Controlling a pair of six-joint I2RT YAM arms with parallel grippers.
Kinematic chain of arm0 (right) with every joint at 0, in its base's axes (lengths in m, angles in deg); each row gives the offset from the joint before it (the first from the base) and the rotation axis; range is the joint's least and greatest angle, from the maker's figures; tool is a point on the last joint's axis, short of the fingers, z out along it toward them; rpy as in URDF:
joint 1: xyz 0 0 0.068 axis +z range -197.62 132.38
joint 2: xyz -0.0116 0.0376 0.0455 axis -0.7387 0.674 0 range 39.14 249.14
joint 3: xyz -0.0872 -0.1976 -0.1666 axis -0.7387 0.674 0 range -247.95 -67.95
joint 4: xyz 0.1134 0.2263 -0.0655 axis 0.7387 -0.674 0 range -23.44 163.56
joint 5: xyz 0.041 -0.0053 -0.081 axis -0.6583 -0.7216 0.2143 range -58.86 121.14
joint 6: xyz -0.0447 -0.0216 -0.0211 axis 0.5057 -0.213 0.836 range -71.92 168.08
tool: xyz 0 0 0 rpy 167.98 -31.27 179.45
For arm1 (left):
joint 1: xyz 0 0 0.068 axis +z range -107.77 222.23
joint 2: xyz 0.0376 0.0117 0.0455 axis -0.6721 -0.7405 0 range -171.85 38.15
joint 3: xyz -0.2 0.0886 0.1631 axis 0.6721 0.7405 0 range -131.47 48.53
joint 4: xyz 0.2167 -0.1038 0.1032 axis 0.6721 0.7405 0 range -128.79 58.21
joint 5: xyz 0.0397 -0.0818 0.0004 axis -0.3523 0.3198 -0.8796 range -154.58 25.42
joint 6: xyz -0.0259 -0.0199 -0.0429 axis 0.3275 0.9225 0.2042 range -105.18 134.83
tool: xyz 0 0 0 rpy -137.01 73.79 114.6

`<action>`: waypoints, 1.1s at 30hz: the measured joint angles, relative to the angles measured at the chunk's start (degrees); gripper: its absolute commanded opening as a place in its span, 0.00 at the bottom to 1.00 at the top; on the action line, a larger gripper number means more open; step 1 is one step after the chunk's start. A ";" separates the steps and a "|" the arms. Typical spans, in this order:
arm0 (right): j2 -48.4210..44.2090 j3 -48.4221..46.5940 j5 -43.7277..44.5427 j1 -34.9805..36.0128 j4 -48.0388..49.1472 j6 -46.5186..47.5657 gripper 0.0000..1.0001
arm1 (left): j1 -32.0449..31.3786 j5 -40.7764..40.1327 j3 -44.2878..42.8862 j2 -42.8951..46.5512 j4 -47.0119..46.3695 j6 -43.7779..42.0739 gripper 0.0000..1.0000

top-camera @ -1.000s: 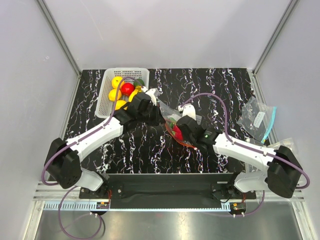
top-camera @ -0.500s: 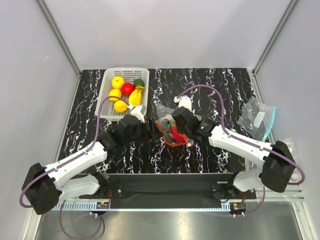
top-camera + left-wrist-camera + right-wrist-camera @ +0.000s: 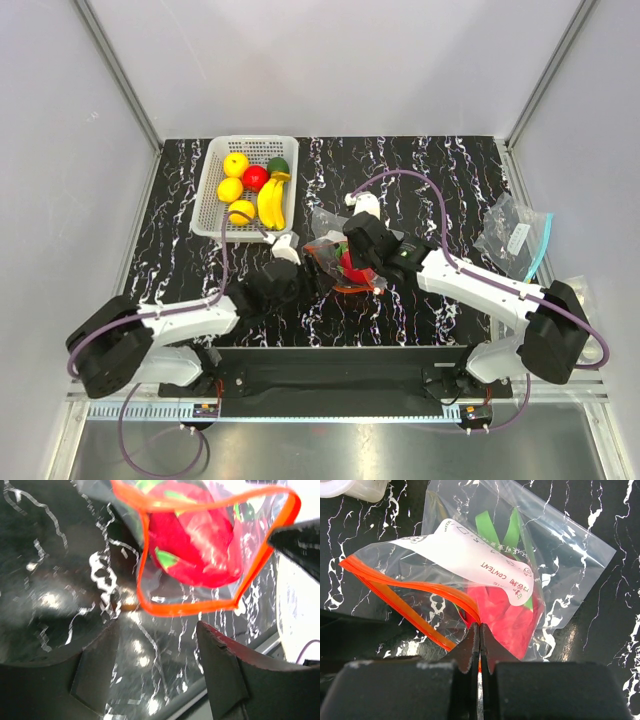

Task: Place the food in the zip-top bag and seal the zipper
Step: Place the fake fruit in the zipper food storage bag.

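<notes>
The zip-top bag (image 3: 330, 250) lies mid-table with its mouth held open. Its red-orange zipper (image 3: 190, 609) forms a wide loop. A pink-red dragon fruit (image 3: 197, 545) with green leaves sits inside the bag (image 3: 570, 555). My right gripper (image 3: 480, 626) is shut on the zipper (image 3: 415, 587) at the bag's near edge, and appears as (image 3: 348, 258) from above. My left gripper (image 3: 159, 630) stands open and empty just short of the bag's mouth, on the bag's left (image 3: 303, 272). A banana bunch (image 3: 270, 200) and round yellow fruits (image 3: 231, 189) rest in the basket.
The white mesh basket (image 3: 210, 190) at the back left also holds a red fruit (image 3: 256, 177) and a green one (image 3: 278, 165). Another clear bag with a teal edge (image 3: 518, 235) lies at the right side of the table.
My left gripper opened and pulled back from the bag toward the near edge. The dragon fruit stays in the bag. My right gripper kept its pinch on the zipper.
</notes>
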 measured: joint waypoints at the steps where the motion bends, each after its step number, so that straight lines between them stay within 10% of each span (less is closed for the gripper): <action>1: 0.00 0.00 -0.04 0.00 0.02 -0.13 0.00 | 0.00 -0.09 -0.15 -1.38 -1.44 0.37 0.64; 11: -0.96 0.02 -0.50 0.00 -0.13 -0.33 0.00 | 0.00 0.11 -6.60 -15.28 -7.65 3.30 0.24; 15: -2.05 0.04 -0.48 0.00 -0.74 -0.33 0.00 | 0.00 -0.28 -6.49 -15.74 -7.76 3.45 0.23; 18: -3.13 0.13 -0.48 0.00 -0.76 -0.33 0.00 | 0.00 -0.42 -6.14 -15.72 -8.00 3.61 0.00; 33: -6.51 -6.97 2.01 0.00 -16.22 -1.68 0.00 | 4.52 11.56 -22.14 -5.16 15.82 -6.67 0.00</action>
